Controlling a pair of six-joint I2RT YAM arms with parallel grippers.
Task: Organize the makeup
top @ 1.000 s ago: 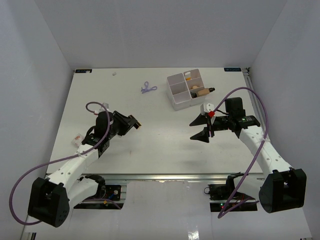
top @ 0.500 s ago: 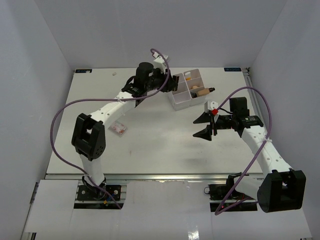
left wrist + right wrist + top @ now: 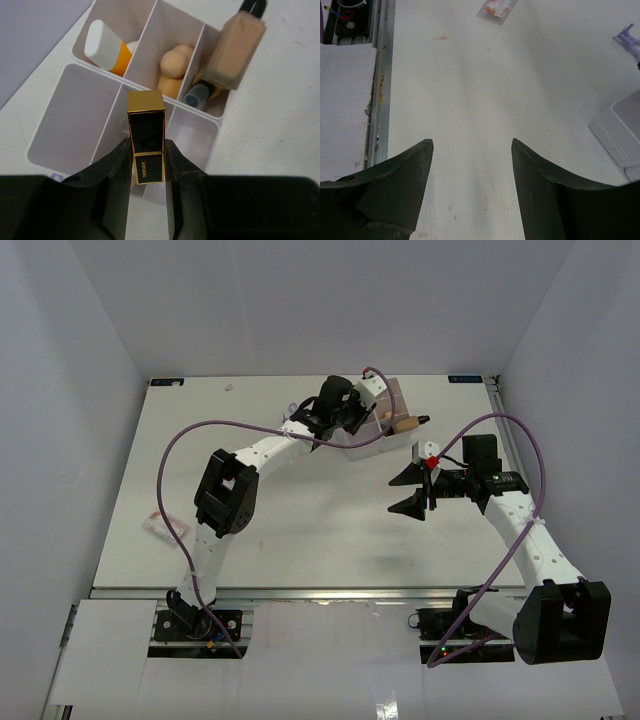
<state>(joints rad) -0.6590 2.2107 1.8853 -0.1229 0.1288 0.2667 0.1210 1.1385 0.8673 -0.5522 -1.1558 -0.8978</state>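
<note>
Black-and-gold square lipstick (image 3: 146, 120) is clamped in the left gripper's (image 3: 147, 150) jaws above the white plastic six-compartment box (image 3: 60, 125); the right gripper's (image 3: 471, 145) jaws gape wide over the white counter (image 3: 470, 75).

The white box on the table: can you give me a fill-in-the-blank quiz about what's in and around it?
1. The black-and-gold item pinched between the left fingers is a ____.
2. The orange tube in the white box has a ____ cap.
3. The peach teardrop in the next compartment is a makeup ____.
4. The right fingers, spread apart, hold ____.
Missing words: lipstick; white; sponge; nothing.
</note>
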